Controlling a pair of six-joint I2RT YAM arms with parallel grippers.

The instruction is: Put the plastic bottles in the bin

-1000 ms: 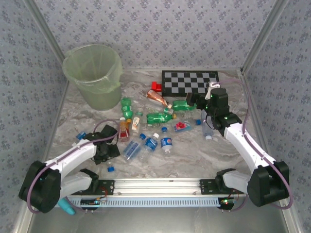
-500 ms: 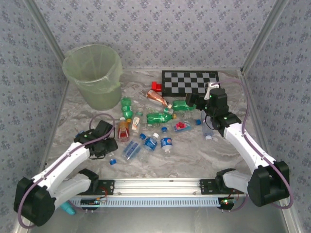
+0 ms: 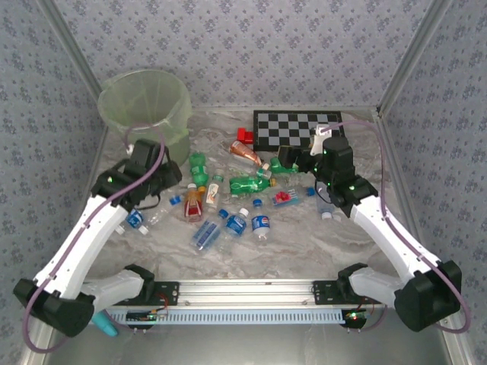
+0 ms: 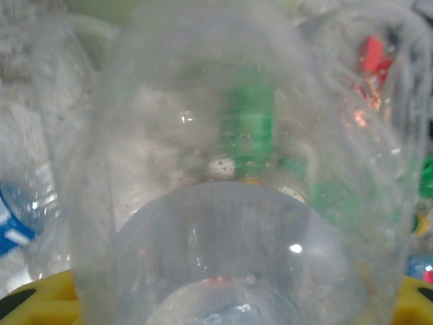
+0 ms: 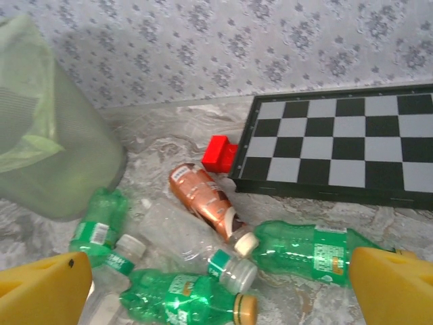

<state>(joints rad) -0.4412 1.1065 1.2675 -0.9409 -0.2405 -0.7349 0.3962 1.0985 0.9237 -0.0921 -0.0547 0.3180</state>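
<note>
**Left.** The bin is a tapered round bucket of translucent pale-green plastic. It stands in the far left corner of the marbled grey surface, close to two patterned walls. Just in front of it, your left gripper has its jaws pinching a clear bottle. The bottle is glossy and see-through, and the left wrist view shows it close up between the yellow fingertips. A blue-labelled bottle lies on the surface just beside it.

**Centre.** Small bottles lie scattered on their sides. Among them are an orange-red bottle, several clear ones with blue labels, glossy green bottles and a copper-brown bottle with a pale cap.

**Right.** Your right gripper hangs over the green bottles with its jaws spread wide. Behind it, a flat black-and-white checkerboard lies against the back wall. A small red block sits just beside its left edge.

**Room.** The walls hem the bin on its left and far sides, and its right and near sides face the scatter. Open surface runs along the near edge and down the right side.

**Container.** The bin's mouth faces up. Through its cloudy wall you cannot tell what lies inside. Every bottle you can see is on the surface or in the left jaws.
</note>
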